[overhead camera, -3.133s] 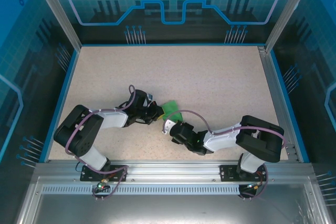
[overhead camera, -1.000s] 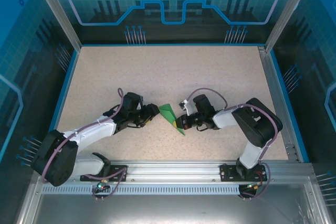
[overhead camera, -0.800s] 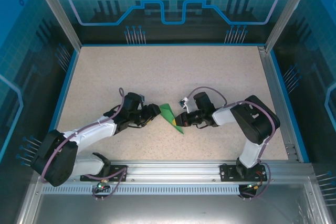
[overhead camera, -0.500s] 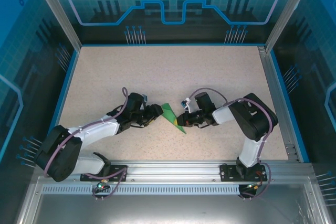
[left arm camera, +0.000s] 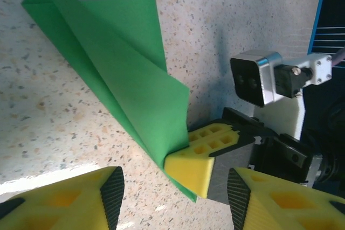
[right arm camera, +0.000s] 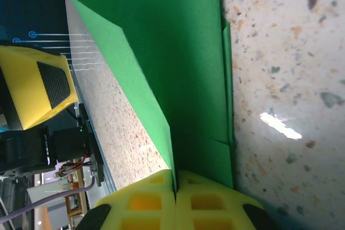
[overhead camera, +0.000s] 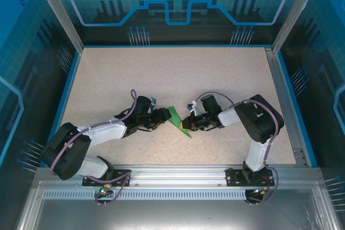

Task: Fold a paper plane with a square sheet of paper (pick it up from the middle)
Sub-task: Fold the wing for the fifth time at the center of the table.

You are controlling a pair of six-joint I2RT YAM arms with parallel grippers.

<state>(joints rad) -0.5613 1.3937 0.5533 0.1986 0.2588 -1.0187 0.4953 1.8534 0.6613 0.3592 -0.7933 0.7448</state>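
Note:
The square sheet of paper point(overhead camera: 176, 118) is bright green and folded into a narrow pointed shape with layered flaps. It lies on the table between both arms. My right gripper point(overhead camera: 185, 125) is shut on the paper's lower right edge, its yellow pads point(right arm camera: 175, 203) pressed together on a raised flap of the paper point(right arm camera: 178, 52). My left gripper point(overhead camera: 164, 118) stands open just left of the paper point(left arm camera: 118, 63). Its yellow fingers point(left arm camera: 59, 203) are spread either side of the right gripper's pinching fingertip point(left arm camera: 207, 154).
The speckled beige table point(overhead camera: 178, 74) has a raised blue rim point(overhead camera: 63, 98) at left, right and back. A metal rail point(overhead camera: 172, 173) with the arm bases runs along the near edge. Both arms reach inward, their wrists close together at mid-table.
The left arm is still close to where it was, but its jaws have opened and are now closing. The right gripper stays shut on the paper, nearly still.

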